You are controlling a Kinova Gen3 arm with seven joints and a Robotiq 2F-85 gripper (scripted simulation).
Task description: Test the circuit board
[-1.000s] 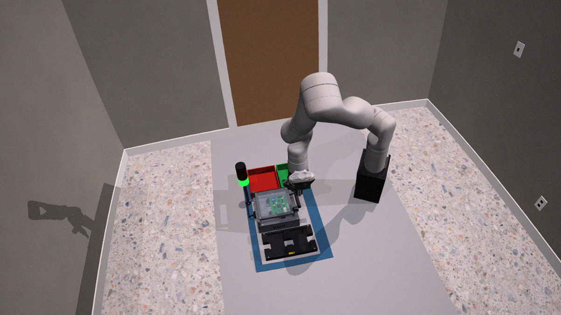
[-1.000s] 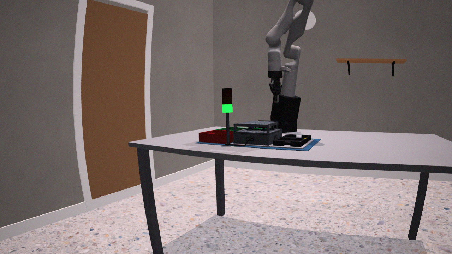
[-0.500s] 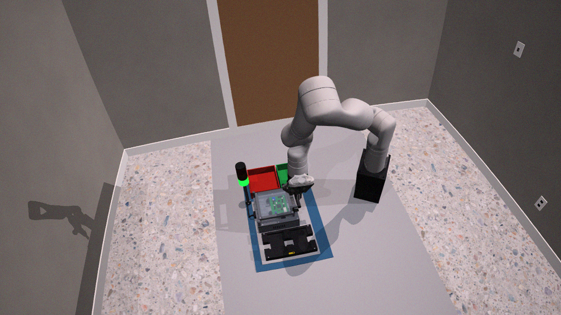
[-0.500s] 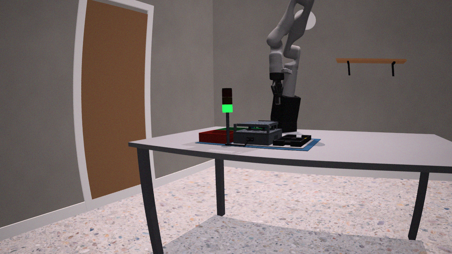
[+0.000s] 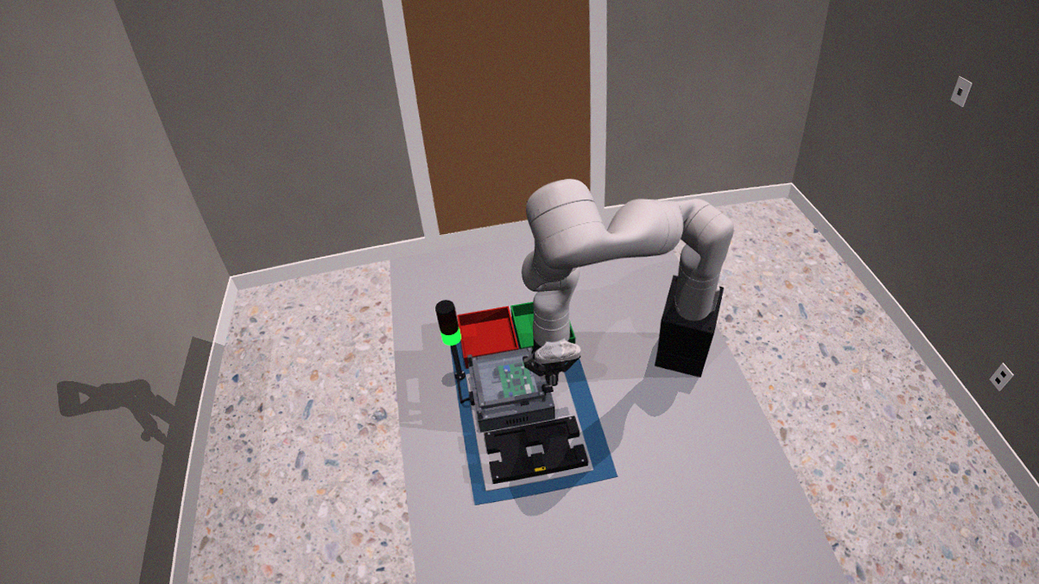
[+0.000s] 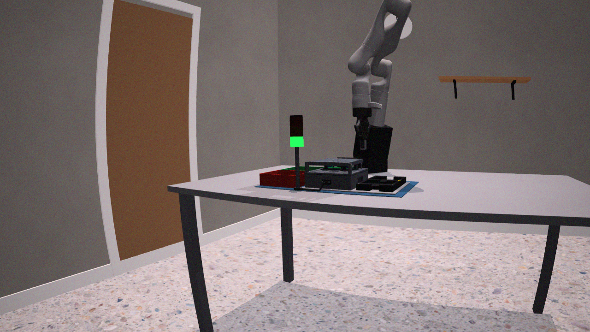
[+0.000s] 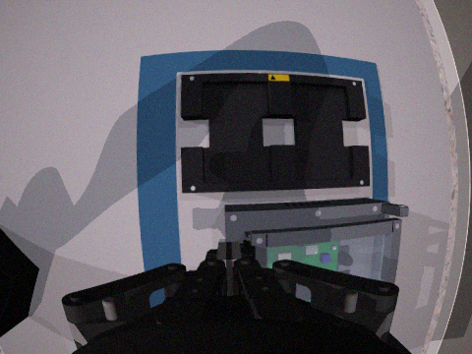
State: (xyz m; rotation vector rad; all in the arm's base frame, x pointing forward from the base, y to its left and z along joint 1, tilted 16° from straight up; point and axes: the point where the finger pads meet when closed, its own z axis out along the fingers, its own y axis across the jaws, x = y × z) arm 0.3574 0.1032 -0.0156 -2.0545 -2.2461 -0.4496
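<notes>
My gripper (image 5: 549, 388) (image 6: 362, 148) (image 7: 229, 256) is shut and empty, above the tester's right side in the top view. The tester (image 5: 504, 421) (image 6: 330, 180) (image 7: 275, 216) has its clear lid (image 5: 486, 390) (image 6: 334, 161) (image 7: 366, 253) down. The green circuit board (image 5: 515, 379) lies under it, component side up. The signal light (image 5: 451, 337) (image 6: 296, 141) glows green. The black tray (image 5: 514, 469) (image 6: 369, 187) (image 7: 236, 172) is empty. The red bin (image 5: 487, 334) (image 6: 278, 178) and green bin (image 5: 520, 321) stand behind the tester. The gripper hides the hook and its tab; I cannot make out the lone post.
A blue-bordered mat (image 5: 605, 465) (image 7: 157, 157) lies under tester and tray. The light's thin pole (image 6: 297, 165) stands at the tester's left in the top view, with a cable at its foot. The arm's black pedestal (image 5: 687, 342) (image 6: 377, 148) stands to the right.
</notes>
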